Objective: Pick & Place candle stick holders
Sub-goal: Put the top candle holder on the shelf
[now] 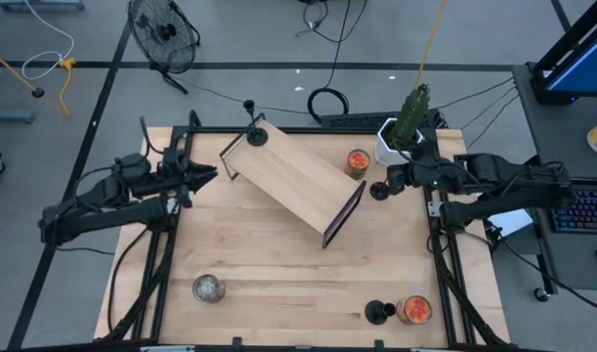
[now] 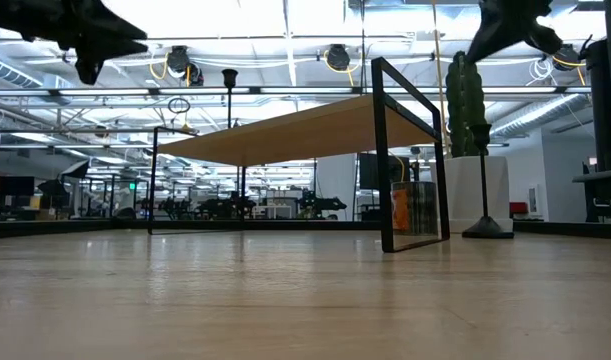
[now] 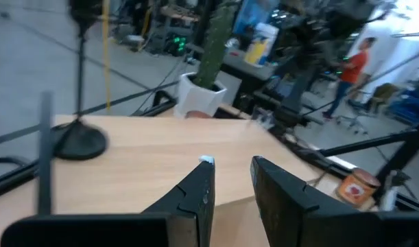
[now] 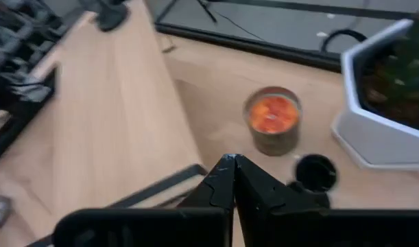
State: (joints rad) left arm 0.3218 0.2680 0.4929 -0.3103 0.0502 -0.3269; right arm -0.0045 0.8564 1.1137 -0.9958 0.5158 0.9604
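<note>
Three black candle stick holders show. One holder [image 1: 257, 134] stands by its round base on the far left end of a wooden shelf [image 1: 293, 181]; it also shows in the left wrist view [image 3: 79, 137]. A second holder [image 1: 380, 190] stands on the table just off the shelf's right end, beside my right gripper [image 1: 396, 179]; it also shows in the right wrist view [image 4: 315, 171]. The third holder [image 1: 379, 313] stands near the table's front right. My right gripper [image 4: 233, 161] is shut and empty. My left gripper [image 1: 205, 176] hovers at the shelf's left side, slightly open and empty [image 3: 231, 168].
An orange candle jar [image 1: 357, 161] stands behind the shelf, and another [image 1: 414, 310] at the front right. A glass jar [image 1: 208, 287] stands at the front left. A cactus in a white pot [image 1: 401, 132] stands at the far right. A person [image 3: 356, 65] is far off in the room.
</note>
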